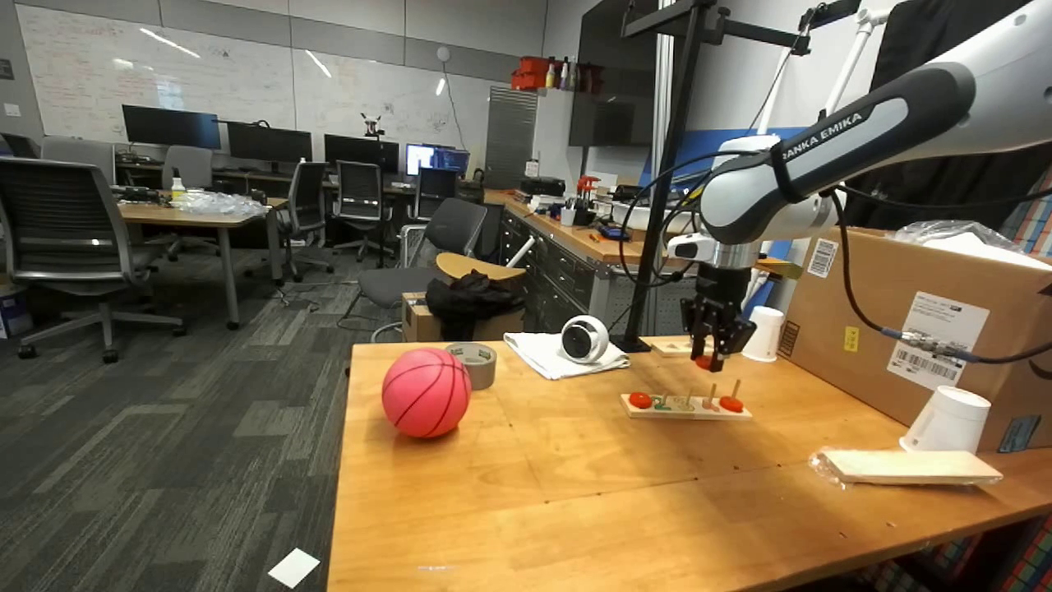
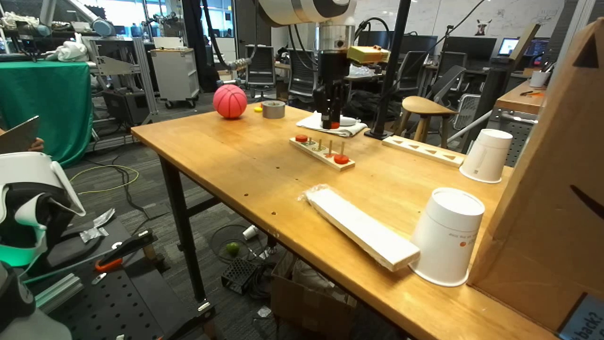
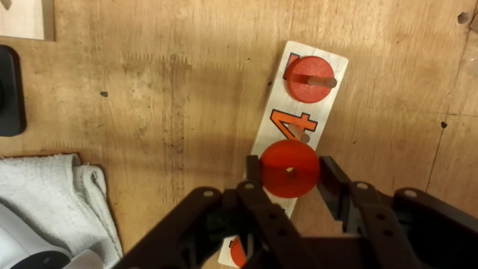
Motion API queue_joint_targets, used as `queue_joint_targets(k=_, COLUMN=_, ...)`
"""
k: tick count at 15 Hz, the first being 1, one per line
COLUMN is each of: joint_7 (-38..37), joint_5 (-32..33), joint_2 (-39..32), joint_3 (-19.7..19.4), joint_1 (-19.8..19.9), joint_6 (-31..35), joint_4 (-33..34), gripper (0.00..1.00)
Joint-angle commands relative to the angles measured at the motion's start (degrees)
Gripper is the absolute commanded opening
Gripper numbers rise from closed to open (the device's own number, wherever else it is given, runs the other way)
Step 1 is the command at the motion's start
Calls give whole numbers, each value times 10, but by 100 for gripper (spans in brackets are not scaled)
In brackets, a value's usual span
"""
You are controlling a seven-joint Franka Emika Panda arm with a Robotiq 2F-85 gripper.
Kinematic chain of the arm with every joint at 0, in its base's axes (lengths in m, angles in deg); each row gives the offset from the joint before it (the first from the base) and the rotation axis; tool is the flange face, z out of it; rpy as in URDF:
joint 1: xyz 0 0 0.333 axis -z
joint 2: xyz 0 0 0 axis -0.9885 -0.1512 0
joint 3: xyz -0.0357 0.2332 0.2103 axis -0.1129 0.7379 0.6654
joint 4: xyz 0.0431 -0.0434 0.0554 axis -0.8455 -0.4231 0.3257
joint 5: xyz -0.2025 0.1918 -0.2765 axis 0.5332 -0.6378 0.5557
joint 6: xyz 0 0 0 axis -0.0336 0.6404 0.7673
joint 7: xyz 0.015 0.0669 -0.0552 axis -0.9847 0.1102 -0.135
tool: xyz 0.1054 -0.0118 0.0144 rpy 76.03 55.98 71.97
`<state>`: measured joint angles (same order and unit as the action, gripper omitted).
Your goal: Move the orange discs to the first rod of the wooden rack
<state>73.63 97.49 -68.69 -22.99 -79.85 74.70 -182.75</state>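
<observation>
Between the fingertips of my gripper, a red-orange disc is pinched at its two sides, its centre hole showing. In both exterior views the gripper holds this disc up off the table. The wooden rack lies lower; the wrist view has the held disc overlapping it near the rod at the figure 4. One orange disc sits around the tallest end rod. At the opposite end lies another disc, partly hidden by the gripper in the wrist view.
A pink ball and grey tape roll stand at one side. A white camera rests on a cloth beside a black post. Paper cups, a wrapped board and a cardboard box occupy the other side.
</observation>
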Motion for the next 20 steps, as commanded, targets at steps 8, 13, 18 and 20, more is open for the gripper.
queue_joint_targets(k=8, joint_7=-19, joint_5=11, joint_2=27, joint_3=-15, joint_1=9, joint_6=-6, joint_4=-32, gripper=17)
queue_joint_targets(k=13, joint_7=-16, joint_5=11, joint_2=25, joint_3=-21, joint_1=17, joint_6=-5, joint_4=-34, gripper=17)
queue_joint_targets(k=18, joint_7=-15, joint_5=6, joint_2=20, joint_3=-21, joint_1=24, joint_6=-2, joint_4=-37, gripper=17)
queue_joint_targets(k=20, joint_7=-14, joint_5=5, joint_2=20, joint_3=-21, joint_1=25, joint_6=0, joint_4=-40, gripper=17)
